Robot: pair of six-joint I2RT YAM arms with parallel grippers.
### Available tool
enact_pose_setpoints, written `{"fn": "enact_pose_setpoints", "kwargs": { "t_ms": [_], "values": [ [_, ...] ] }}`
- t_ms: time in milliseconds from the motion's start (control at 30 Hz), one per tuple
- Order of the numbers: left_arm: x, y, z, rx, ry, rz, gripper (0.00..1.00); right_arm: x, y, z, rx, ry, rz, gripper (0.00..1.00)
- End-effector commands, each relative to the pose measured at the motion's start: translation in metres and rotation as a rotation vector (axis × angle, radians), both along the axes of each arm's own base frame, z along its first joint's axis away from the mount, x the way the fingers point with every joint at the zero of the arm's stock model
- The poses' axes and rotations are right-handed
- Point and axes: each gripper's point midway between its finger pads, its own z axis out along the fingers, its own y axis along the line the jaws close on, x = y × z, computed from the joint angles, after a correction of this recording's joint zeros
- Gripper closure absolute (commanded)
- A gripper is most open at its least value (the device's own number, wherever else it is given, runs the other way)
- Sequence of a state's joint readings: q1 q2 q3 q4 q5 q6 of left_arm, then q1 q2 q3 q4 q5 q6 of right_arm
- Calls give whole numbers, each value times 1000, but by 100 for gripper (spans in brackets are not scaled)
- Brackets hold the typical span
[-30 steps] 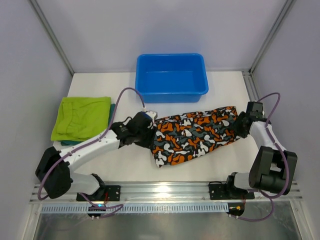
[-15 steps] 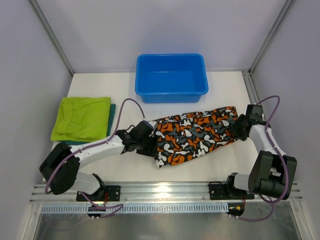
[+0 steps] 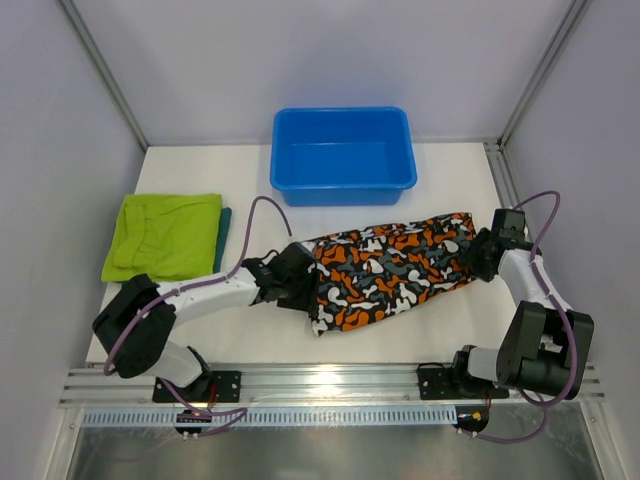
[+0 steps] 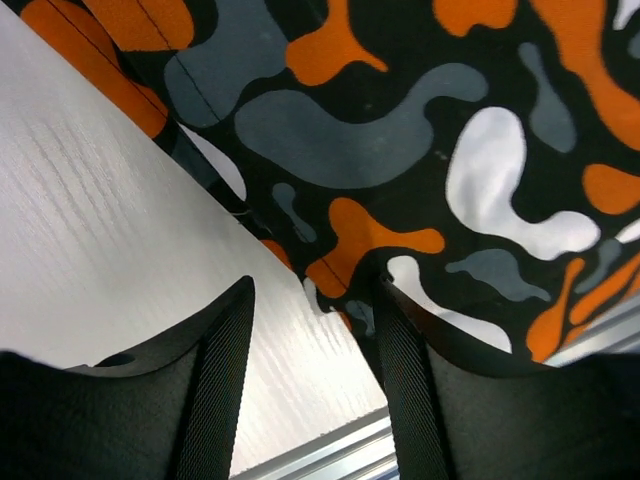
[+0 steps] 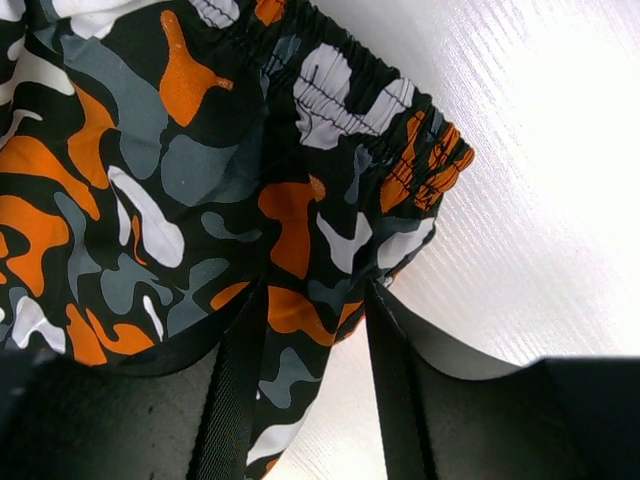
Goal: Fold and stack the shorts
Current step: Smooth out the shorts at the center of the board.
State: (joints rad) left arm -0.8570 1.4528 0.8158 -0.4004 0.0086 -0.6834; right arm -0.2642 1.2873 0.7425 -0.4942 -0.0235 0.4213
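Observation:
The camouflage shorts lie spread across the middle of the table, left end nearer me. My left gripper is low at their left end. In the left wrist view it is open, bare table shows between the fingers, and the cloth's edge reaches the right finger. My right gripper is at the shorts' right waistband end. In the right wrist view it stands open with a fold of the cloth between the fingers. The lime shorts lie folded at the left on the teal shorts.
A blue plastic tub stands at the back centre, just behind the camouflage shorts. Grey walls close in left, right and back. A metal rail runs along the near table edge.
My left arm has lowered and slid nearer and rightward along the shorts' left end. The right gripper has shifted only slightly. The shorts have barely moved.

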Motion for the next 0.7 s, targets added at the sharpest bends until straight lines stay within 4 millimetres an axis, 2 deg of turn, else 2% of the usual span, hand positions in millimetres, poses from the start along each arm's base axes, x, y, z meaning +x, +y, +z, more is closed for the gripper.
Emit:
{"fn": "enact_pose_setpoints", "kwargs": {
  "t_ms": [0, 33, 67, 100, 167, 200, 233, 267, 333, 467, 533, 567, 667],
  "values": [
    [17, -12, 3, -19, -46, 36, 48, 13, -8, 16, -23, -54, -28, 52],
    [25, -14, 3, -17, -73, 47, 52, 14, -8, 18, -22, -62, -33, 52],
    [30, -14, 4, -12, -93, 55, 61, 13, -12, 18, -37, -60, -57, 52],
    [40, -19, 13, -18, -123, 68, 88, 12, -17, 19, -58, -58, -77, 51],
    [50, -13, 18, 37, -151, 87, 100, 10, -20, 15, -66, -46, -102, 52],
    [55, -13, 23, 53, -166, 95, 100, 10, -23, 13, -74, -39, -111, 52],
    [64, -16, 37, 53, -195, 108, 100, 10, -25, 11, -83, -31, -115, 52],
    [67, -8, 39, 97, -212, 119, 100, 9, -25, 3, -79, -4, -111, 52],
    [74, -8, 49, 99, -229, 126, 100, 5, -26, -7, -90, 26, -105, 52],
    [81, -9, 49, 93, -222, 115, 100, 0, -29, -20, -101, 53, -110, 52],
    [75, -12, 45, 84, -191, 100, 100, 1, -29, -20, -100, 45, -105, 53],
    [69, -9, 42, 85, -168, 110, 98, 1, -29, -19, -101, 43, -103, 52],
    [50, 10, 33, 88, -143, 163, 70, 2, -32, -16, -112, 35, -103, 53]
  ]
}}
